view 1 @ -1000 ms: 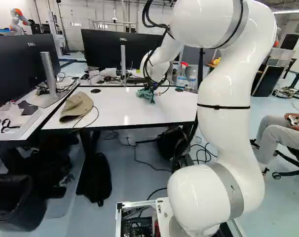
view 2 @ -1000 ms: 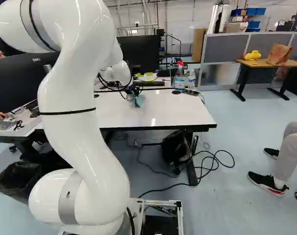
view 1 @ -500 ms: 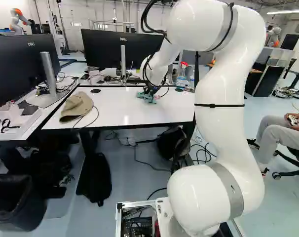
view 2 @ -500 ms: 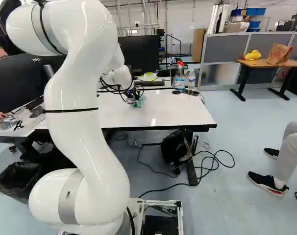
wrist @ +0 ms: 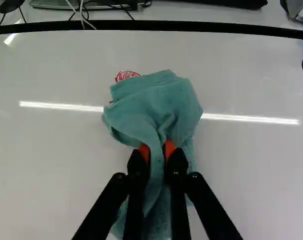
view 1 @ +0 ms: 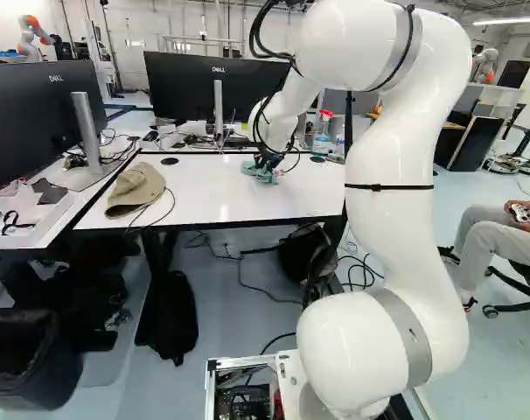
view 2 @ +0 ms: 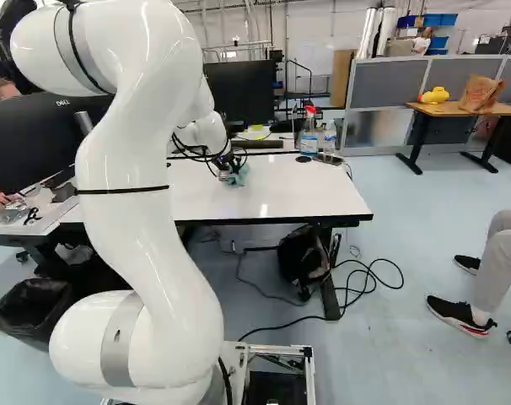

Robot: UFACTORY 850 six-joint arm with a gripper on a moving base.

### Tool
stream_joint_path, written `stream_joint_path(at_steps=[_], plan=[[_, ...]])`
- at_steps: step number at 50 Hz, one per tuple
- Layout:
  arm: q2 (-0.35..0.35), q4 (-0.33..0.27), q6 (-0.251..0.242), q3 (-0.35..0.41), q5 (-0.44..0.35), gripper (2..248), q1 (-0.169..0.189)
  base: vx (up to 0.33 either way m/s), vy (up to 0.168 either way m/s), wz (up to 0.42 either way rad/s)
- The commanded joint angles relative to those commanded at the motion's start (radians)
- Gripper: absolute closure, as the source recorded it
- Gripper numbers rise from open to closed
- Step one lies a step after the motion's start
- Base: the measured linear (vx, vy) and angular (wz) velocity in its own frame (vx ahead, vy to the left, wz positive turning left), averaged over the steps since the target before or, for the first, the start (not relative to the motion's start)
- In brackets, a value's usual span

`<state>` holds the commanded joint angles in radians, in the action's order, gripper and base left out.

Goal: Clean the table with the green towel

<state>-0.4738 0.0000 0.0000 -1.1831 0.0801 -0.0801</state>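
Gripper (wrist: 157,150) nearly closed, pinching green towel (wrist: 156,102) | red scribble (wrist: 126,75) peeks past towel's far edge | wipe likely goes forward

The white arm (view 1: 392,236) goes up tall, bends over at the top and reaches out ahead and down. Black cords loop by its wrist (view 1: 274,114). The gripper (view 1: 264,161) is low over the table (view 1: 204,197), between its near and far edges. Its two black fingers (wrist: 137,167) are close together, with their orange pads (wrist: 170,148) pinching the towel (wrist: 156,105) from both sides.
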Motion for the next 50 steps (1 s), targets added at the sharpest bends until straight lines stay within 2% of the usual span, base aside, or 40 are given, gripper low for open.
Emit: stream_joint_path(at_steps=[9, 22, 50], plan=[[-0.006, 0.000, 0.000, -0.008, 0.000, 195, 0.007, 0.000, 0.000, 0.000], [-0.039, 0.000, 0.000, -0.052, 0.000, 195, 0.036, 0.000, 0.000, 0.000], [-0.148, 0.000, 0.000, -0.201, 0.000, 195, 0.068, 0.000, 0.000, 0.000]])
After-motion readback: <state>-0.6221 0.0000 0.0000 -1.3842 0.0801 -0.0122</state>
